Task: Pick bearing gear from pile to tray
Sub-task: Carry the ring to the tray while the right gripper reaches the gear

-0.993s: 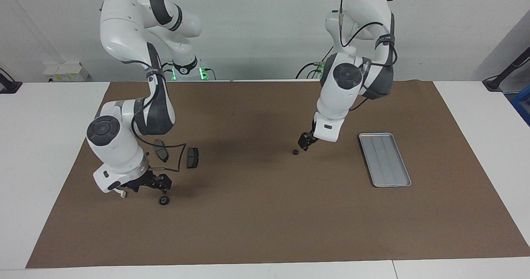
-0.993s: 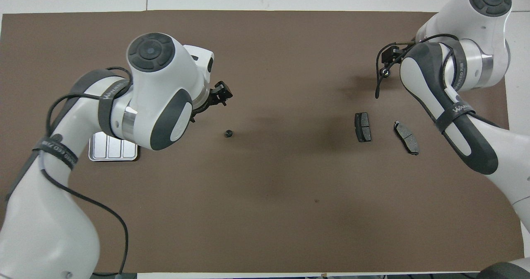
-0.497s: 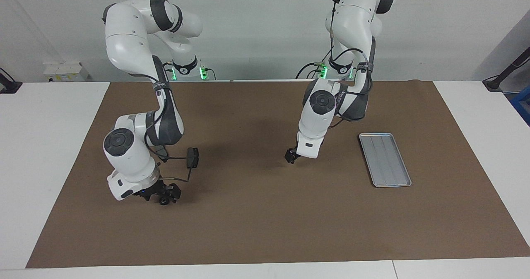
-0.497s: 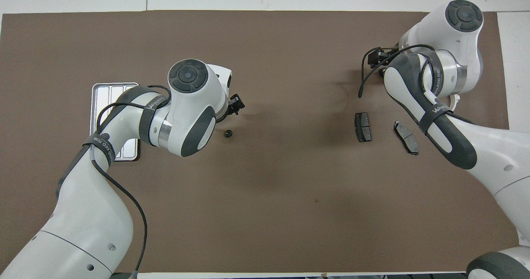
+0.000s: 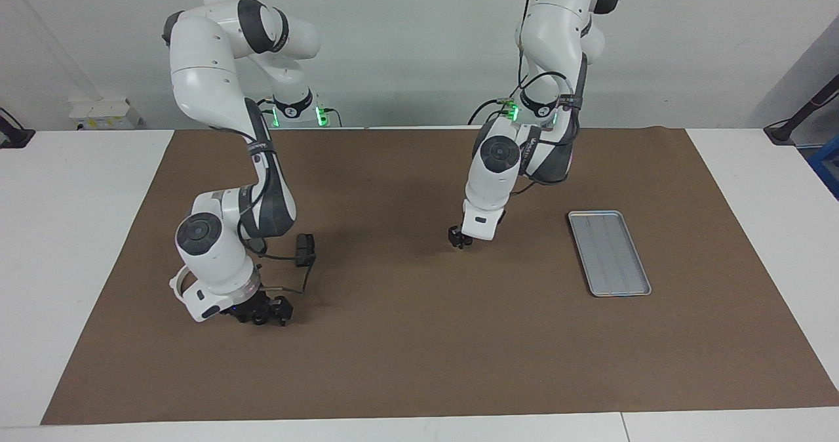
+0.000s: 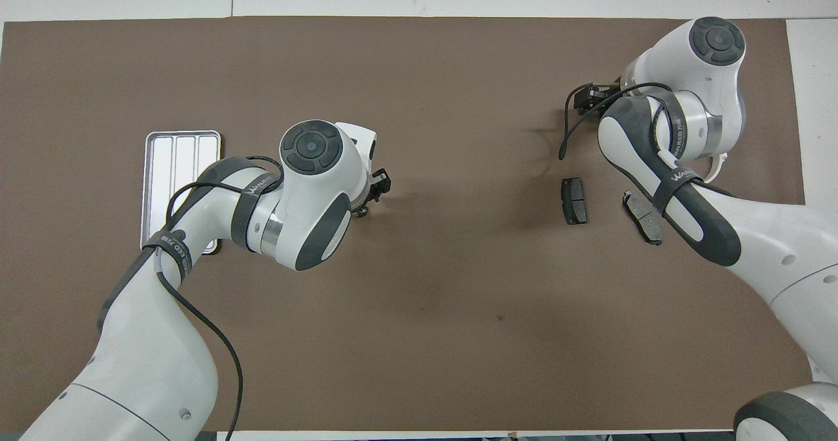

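The silver ribbed tray (image 5: 609, 253) lies toward the left arm's end of the table; in the overhead view (image 6: 171, 156) the left arm covers part of it. My left gripper (image 5: 457, 241) is low over a small black round piece (image 6: 361, 212) near the middle of the mat; the facing view hides that piece. My right gripper (image 5: 267, 313) is down at the mat by another small black round piece (image 5: 261, 321), at the pile. The right gripper also shows in the overhead view (image 6: 584, 96).
Two dark grey brake-pad plates (image 6: 574, 200) (image 6: 643, 217) lie nearer to the robots than the right gripper; one of them shows in the facing view (image 5: 305, 250). A white half-ring (image 5: 175, 283) peeks out beside the right wrist. A brown mat (image 5: 419, 363) covers the table.
The left gripper has come down over the small black piece near the middle. The right gripper has shifted sideways and lowered onto the black round piece at the pile.
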{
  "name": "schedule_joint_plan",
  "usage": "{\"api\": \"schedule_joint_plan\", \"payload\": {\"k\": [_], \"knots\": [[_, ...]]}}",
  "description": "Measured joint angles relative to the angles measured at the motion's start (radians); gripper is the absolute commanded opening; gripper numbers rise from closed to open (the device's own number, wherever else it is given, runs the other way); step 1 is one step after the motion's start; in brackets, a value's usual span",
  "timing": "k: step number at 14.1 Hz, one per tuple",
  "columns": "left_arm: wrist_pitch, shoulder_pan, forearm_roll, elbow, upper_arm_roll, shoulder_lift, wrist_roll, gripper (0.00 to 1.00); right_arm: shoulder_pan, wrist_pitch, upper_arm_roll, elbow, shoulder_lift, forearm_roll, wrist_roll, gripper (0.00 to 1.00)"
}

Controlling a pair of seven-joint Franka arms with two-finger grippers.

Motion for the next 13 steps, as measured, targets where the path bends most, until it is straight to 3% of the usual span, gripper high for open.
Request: {"api": "schedule_joint_plan", "payload": {"k": [3,5,6,7,8,9,12,13], "knots": [[0.064,-0.012,0.000,-0.044,0.000,0.000,-0.012,0.70,-0.001,-0.031,-0.001,0.000,-0.004,-0.002,0.000,0.89],[0.067,-0.012,0.000,-0.050,0.001,0.000,-0.012,0.66,-0.001,-0.049,-0.001,0.001,-0.006,-0.003,0.000,0.78],[0.067,-0.012,0.000,-0.050,0.001,0.000,-0.012,0.53,-0.001,-0.054,-0.001,0.002,-0.008,-0.006,0.000,0.69],[0.067,-0.012,0.000,-0.050,0.001,0.000,-0.012,0.29,-0.001,-0.058,-0.001,0.003,-0.010,-0.010,0.000,0.59],[0.067,-0.012,0.000,-0.050,0.001,0.000,-0.013,0.10,-0.001,-0.058,-0.001,0.003,-0.010,-0.014,0.000,0.56],[0.067,-0.012,0.000,-0.050,0.001,0.000,-0.013,0.00,-0.001,-0.058,-0.001,0.004,-0.013,-0.017,0.000,0.54],[0.065,-0.012,0.000,-0.051,0.005,-0.004,-0.014,0.00,-0.002,-0.053,-0.001,0.004,-0.017,-0.019,0.000,0.50],[0.053,-0.011,0.000,-0.048,0.008,-0.005,-0.014,0.00,-0.002,-0.052,-0.001,0.004,-0.017,-0.019,0.000,0.43]]}}
